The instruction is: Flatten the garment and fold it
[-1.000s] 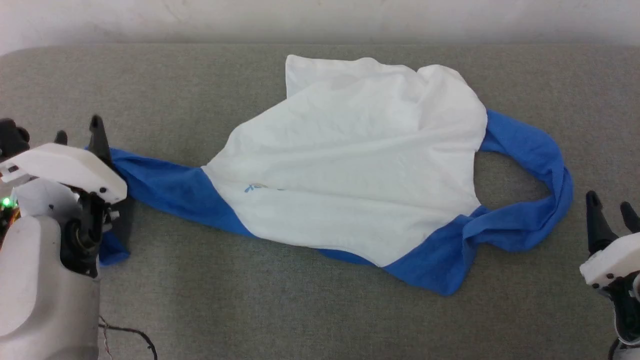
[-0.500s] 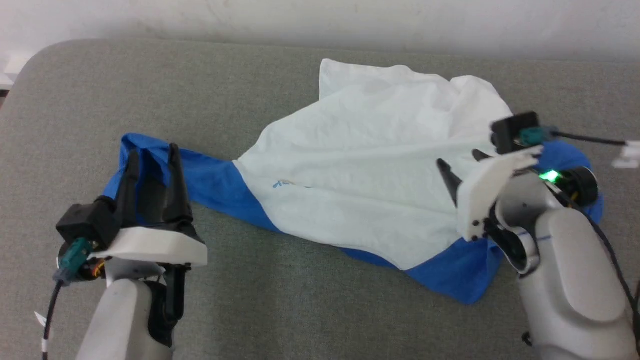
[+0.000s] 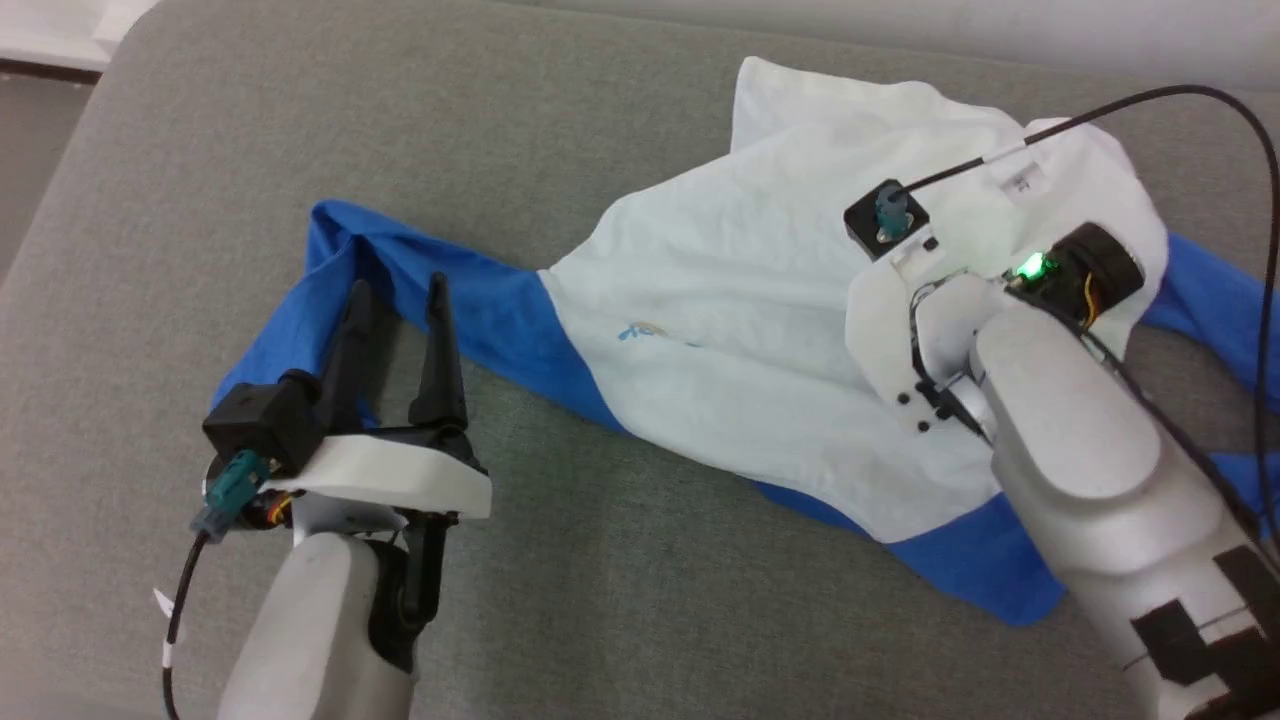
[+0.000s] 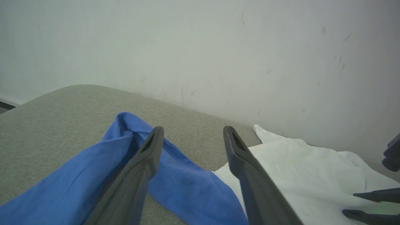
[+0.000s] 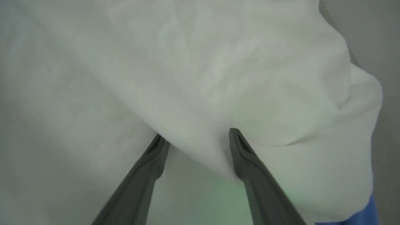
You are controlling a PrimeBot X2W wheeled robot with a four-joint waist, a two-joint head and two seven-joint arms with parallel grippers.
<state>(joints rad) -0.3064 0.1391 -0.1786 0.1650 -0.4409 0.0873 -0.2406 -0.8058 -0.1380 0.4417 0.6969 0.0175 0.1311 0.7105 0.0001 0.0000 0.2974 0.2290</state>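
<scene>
The garment (image 3: pixel 760 330) lies crumpled on the grey surface, white in the body with a small print (image 3: pixel 650 335) and blue sleeves. Its left sleeve (image 3: pixel 330 260) is bent into a loop. My left gripper (image 3: pixel 398 290) stands open with its fingers over that loop and holds nothing. In the left wrist view, the blue sleeve (image 4: pixel 93 175) passes under the open left gripper (image 4: pixel 193 129). My right wrist (image 3: pixel 900 300) hovers over the white body and hides its own fingers there. In the right wrist view, the right gripper (image 5: pixel 197 134) is open, with a white fold (image 5: pixel 203 103) at its fingertips.
The grey padded surface (image 3: pixel 600 600) has a rounded far-left corner, with darker floor (image 3: pixel 40 110) beyond it. A white wall (image 4: pixel 218 47) rises behind the surface. A black cable (image 3: pixel 1100 110) arcs above the garment's far right part.
The camera has shifted. My right arm has swung in from the right edge to above the white body. My left gripper has come off the sleeve end and now points over the looped sleeve.
</scene>
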